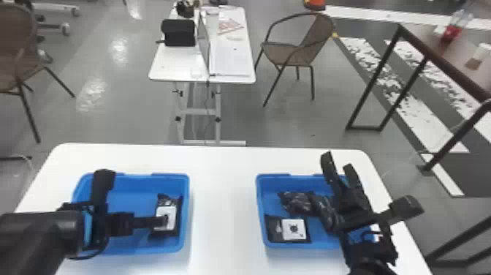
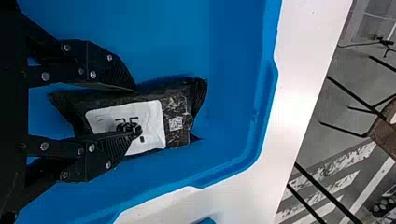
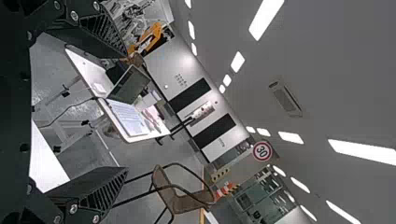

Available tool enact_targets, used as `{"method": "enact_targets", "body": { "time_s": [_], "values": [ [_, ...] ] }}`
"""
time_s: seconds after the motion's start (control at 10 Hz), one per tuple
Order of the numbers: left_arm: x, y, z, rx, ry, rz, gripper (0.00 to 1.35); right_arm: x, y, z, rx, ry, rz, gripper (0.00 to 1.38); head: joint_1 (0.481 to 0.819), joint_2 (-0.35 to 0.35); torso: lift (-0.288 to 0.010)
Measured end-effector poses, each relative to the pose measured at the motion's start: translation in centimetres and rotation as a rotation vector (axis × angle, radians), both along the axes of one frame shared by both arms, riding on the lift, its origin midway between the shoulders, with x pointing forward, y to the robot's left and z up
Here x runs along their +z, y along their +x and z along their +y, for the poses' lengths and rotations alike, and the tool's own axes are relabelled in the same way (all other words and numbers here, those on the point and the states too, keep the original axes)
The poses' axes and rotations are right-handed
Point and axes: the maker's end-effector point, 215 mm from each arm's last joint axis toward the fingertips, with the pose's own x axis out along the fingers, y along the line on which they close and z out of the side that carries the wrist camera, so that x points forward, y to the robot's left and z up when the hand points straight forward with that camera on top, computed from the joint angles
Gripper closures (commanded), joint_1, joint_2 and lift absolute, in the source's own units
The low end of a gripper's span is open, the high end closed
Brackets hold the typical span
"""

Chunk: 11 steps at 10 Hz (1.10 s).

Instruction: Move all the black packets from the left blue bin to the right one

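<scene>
Down in the left blue bin (image 1: 137, 193), the left tool (image 1: 160, 221) is closing, its fingers on either side of a black packet (image 1: 173, 228) with a white label. That packet lies label up, near the bin's right side. The right tool (image 1: 338, 161) is empty, fingers spread, over the right blue bin (image 1: 274, 183), which contains further black packets (image 1: 274, 232), one with its white label up.

**One Packet (image 1: 169, 212) in Left Blue Bin (image 1: 186, 204), Three in Right Blue Bin (image 1: 259, 204)**

Black packets: four. Blue bins: two. Claws: two, left claw (image 1: 164, 221) and right claw (image 1: 338, 162). White worktop (image 1: 223, 204): one. Chairs (image 1: 301, 55) in the head view: two. Laptop (image 3: 130, 85): one.
</scene>
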Motion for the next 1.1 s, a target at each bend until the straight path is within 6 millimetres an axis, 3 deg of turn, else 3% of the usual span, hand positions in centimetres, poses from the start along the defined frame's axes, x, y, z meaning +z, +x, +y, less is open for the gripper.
{"method": "enact_targets", "body": {
  "time_s": [0.1,0.2,0.3,0.6,0.8,1.1],
  "values": [
    [0.1,0.0,0.0,-0.004,-0.009,-0.012,0.83,0.0,0.0,0.1,0.002,0.004,0.0,0.17,0.695,-0.145,0.0],
    [0.1,-0.1,0.4,-0.006,-0.007,-0.015,1.34,0.0,0.0,0.4,0.006,0.008,-0.001,0.17,0.695,-0.14,0.0],
    [-0.3,-0.3,0.8,-0.007,0.007,-0.014,1.24,-0.1,0.1,0.6,0.009,0.013,0.0,0.17,0.695,-0.132,0.0],
    [0.6,0.4,0.3,-0.053,-0.002,-0.103,1.22,-0.1,0.1,0.9,0.016,0.021,-0.004,0.17,0.695,-0.131,0.0],
    [3.9,0.6,0.2,-0.082,-0.081,-0.229,1.22,0.6,0.4,1.9,0.039,0.025,-0.018,0.17,0.695,-0.13,0.0],
    [10.7,-2.0,1.2,-0.07,-0.207,-0.429,1.22,1.2,-0.3,4.1,0.093,0.035,-0.028,0.17,0.695,-0.095,0.0]
  ]
}}
